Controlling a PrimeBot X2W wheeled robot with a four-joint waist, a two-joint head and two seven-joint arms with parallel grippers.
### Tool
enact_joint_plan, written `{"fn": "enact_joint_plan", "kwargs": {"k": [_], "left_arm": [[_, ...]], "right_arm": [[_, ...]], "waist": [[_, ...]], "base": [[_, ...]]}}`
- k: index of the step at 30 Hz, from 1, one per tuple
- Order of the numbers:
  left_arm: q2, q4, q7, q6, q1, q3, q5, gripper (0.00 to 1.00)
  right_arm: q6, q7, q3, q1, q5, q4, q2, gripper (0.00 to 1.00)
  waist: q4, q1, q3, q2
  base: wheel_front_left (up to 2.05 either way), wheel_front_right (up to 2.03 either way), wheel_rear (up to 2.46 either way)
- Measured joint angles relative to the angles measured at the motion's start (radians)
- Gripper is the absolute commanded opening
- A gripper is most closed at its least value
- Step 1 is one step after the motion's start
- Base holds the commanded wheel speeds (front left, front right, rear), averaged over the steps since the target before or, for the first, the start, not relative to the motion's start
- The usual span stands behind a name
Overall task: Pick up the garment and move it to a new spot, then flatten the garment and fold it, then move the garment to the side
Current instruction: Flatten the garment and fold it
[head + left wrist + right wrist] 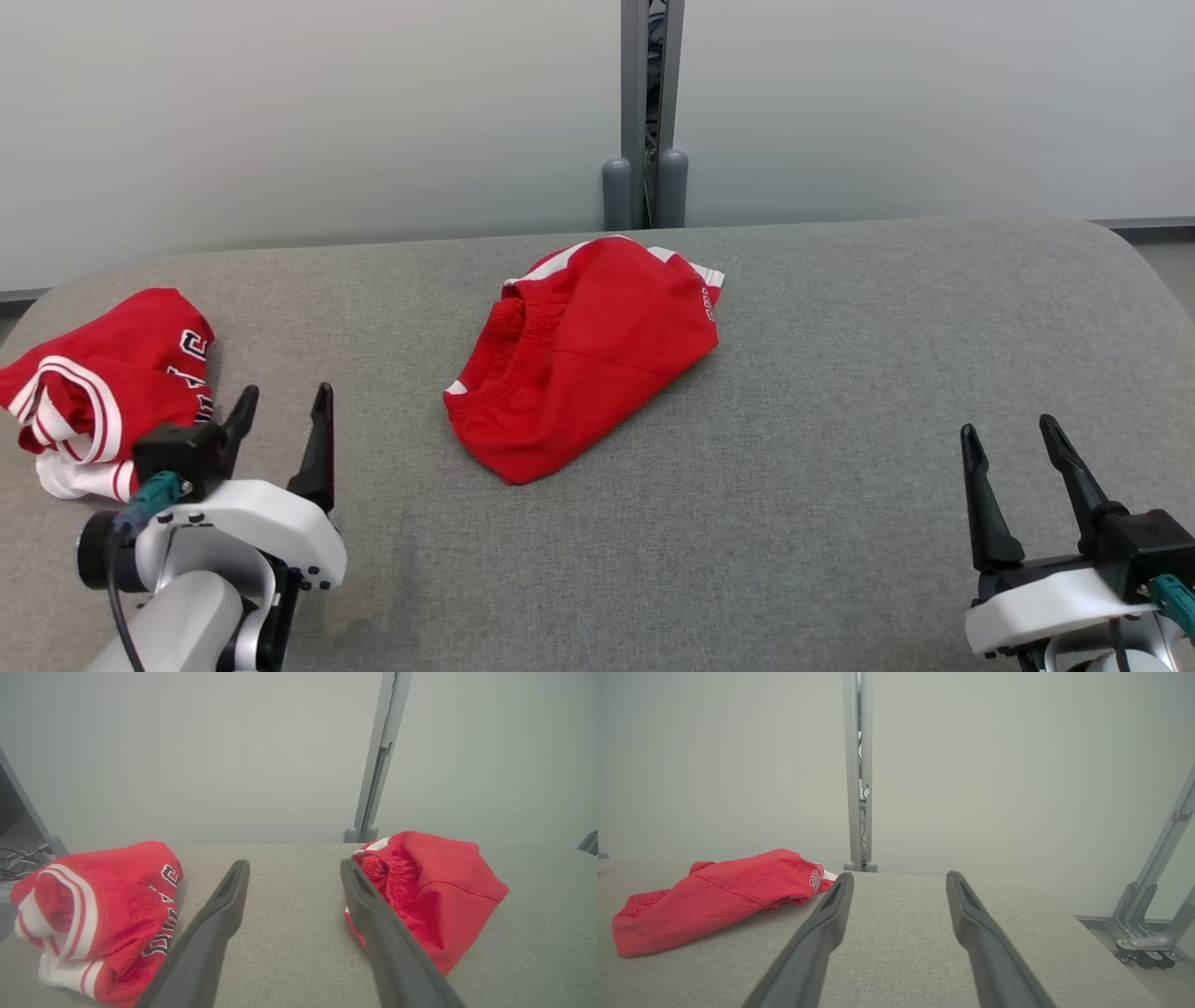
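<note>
A red garment, shorts with an elastic waistband and white trim, lies loosely bunched at the middle of the grey padded table. It also appears right of my left fingers and far left of my right fingers. My left gripper hovers open near the front left, apart from the shorts, with nothing between its fingers. My right gripper stands open at the front right, well clear of any cloth.
A second red garment with white-striped trim and lettering lies crumpled at the table's left edge, just left of my left gripper. A grey post and pale wall panels stand behind the table. A wheeled metal frame stands off the right side.
</note>
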Motion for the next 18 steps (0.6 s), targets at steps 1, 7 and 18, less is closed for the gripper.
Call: {"fn": "enact_joint_plan", "kwargs": {"k": [1,7,18], "left_arm": [[-0.009,0.013,-0.002,-0.002,0.0,-0.004,0.0,1.0],[-0.057,0.093,-0.013,-0.018,-0.008,-0.019,-0.001,1.0],[-0.181,0.315,0.0,-0.092,-0.146,0.002,-0.072,1.0]], "right_arm": [[0.0,0.0,0.004,-0.002,0.0,0.001,0.0,1.0],[0.0,0.0,0.025,-0.018,0.003,0.004,0.0,1.0],[0.0,0.0,0.063,-0.093,0.015,-0.001,0.0,1.0]], "waist": [[-0.004,0.0,0.002,0.0],[-0.028,0.0,0.031,0.0],[-0.1,0.0,0.138,0.0]], "base": [[0.0,0.0,0.0],[0.0,0.0,0.0],[0.0,0.0,0.0]]}}
